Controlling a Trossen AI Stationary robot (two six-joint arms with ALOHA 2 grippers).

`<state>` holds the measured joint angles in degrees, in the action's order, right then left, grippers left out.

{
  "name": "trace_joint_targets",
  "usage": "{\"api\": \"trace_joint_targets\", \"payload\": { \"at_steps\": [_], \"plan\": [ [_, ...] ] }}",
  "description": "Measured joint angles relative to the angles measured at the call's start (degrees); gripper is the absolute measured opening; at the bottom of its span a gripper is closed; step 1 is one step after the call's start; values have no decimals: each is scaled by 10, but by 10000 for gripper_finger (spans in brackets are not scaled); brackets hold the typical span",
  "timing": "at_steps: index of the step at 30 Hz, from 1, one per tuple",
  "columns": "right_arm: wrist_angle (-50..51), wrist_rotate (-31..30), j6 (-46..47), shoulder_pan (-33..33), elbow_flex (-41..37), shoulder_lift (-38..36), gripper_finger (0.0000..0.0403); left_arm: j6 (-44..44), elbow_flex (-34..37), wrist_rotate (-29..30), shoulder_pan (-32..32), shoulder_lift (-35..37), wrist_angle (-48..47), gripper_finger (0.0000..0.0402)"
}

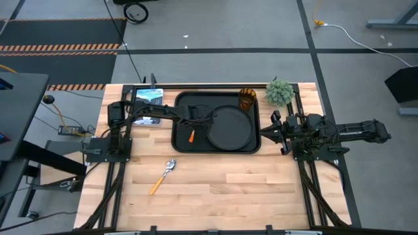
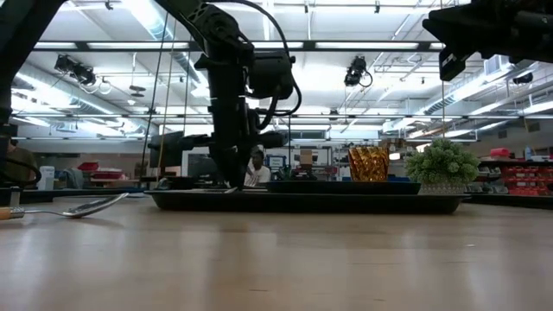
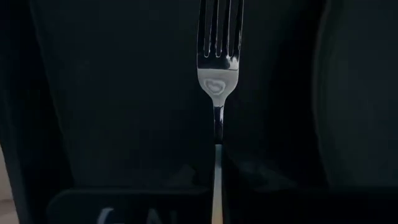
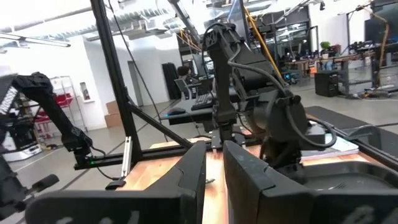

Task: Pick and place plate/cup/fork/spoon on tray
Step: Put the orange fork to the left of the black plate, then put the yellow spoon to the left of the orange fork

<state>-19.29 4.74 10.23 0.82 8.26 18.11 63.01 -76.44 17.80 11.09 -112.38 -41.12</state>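
high view: left gripper (image 1: 194,124) low over the tray (image 1: 181,145), fork (image 1: 191,136) by the tray's left edge, plate (image 1: 230,127) beside it. right gripper (image 1: 273,132) waits off the tray's right edge, fingers slightly parted.
low view: spoon (image 2: 65,209) alone on the bench.
left wrist view: fingers pinch the fork's handle; i'd lay it flat before opening.
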Motion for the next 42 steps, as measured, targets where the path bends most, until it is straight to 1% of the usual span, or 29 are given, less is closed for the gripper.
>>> {"api": "trace_joint_targets", "payload": {
  "at_steps": [4,10,12,14,17,20,24,26,32,34,35,38,42],
  "plan": [
    [0,26,-1,0,0,0,64,30,0,0,0,0,-1,36],
    [0,54,-13,0,0,0,64,52,0,-1,0,0,0,78],
    [0,55,-14,0,0,0,64,53,0,-1,0,0,-1,94],
    [0,55,-15,0,0,0,64,35,0,-10,0,-1,-5,108],
    [0,55,-17,0,0,0,64,-38,0,-70,1,9,-9,119],
    [0,56,-19,0,0,0,64,-100,0,-165,-4,29,-28,119],
    [2,59,-19,0,0,0,64,-132,-1,-259,-33,63,-71,108],
    [4,59,-20,0,0,0,64,-139,-1,-281,-57,82,-100,103],
    [5,58,-27,0,0,0,64,-141,-1,-284,-163,101,-214,89],
    [5,58,-27,0,0,0,64,-124,-1,-280,-205,100,-235,85],
    [5,58,-27,0,0,0,64,-103,-1,-267,-226,98,-239,84],
    [6,59,-29,0,0,0,64,2,-1,-210,-276,95,-240,90],
    [5,59,-34,0,0,0,64,87,-1,-194,-312,85,-243,127]
  ]
}}
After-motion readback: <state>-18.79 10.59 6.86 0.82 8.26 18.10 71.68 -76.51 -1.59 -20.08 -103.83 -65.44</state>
